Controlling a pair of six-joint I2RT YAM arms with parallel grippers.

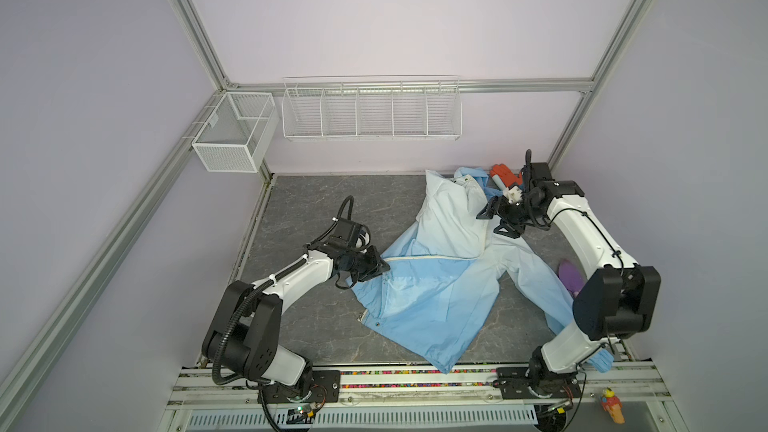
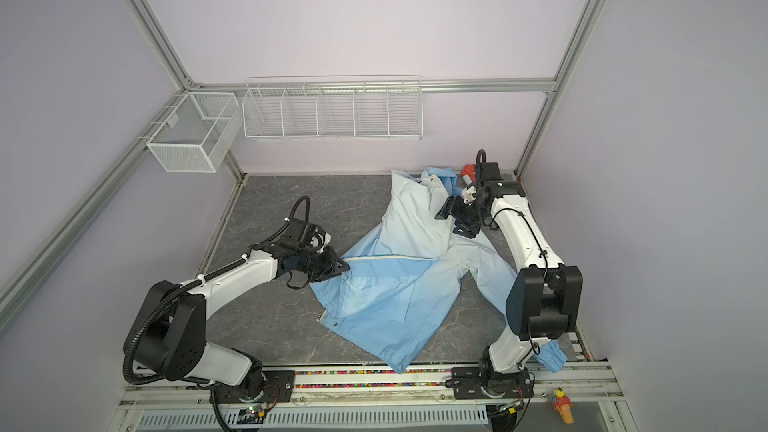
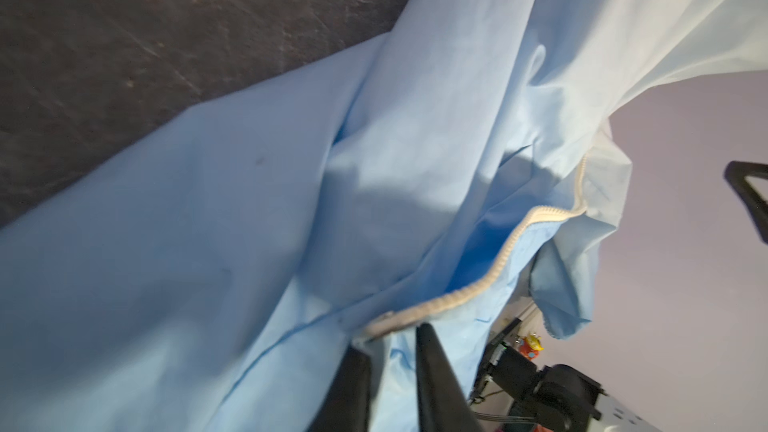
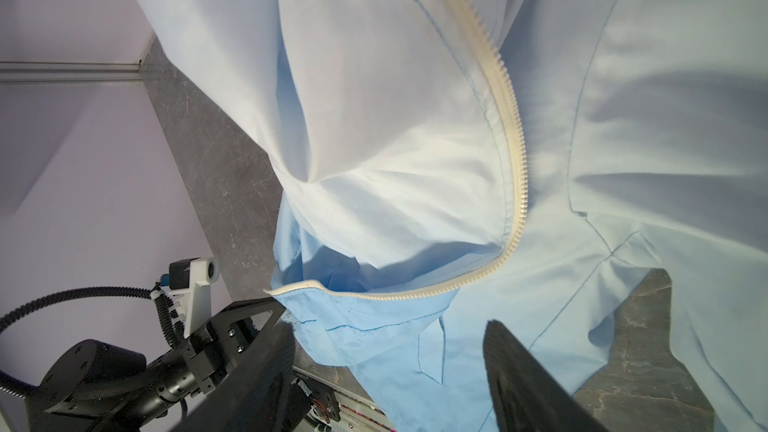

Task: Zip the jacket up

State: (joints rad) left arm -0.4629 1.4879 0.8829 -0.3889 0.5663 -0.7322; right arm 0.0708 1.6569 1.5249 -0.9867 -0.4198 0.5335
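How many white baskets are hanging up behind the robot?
2. The mesh box basket hangs in the far left corner. The long wire basket, split into sections, hangs just right of it along the back. I see no others hiding.

Both top views look steeply down on the thin light-blue fabric jacket [image 1: 436, 292] from high on its near side, taking in the whole grey marbled table [image 1: 324, 209]. Both wrist views sit close against that jacket from opposite ends, sharing its white toothed zipper [image 3: 469, 290]
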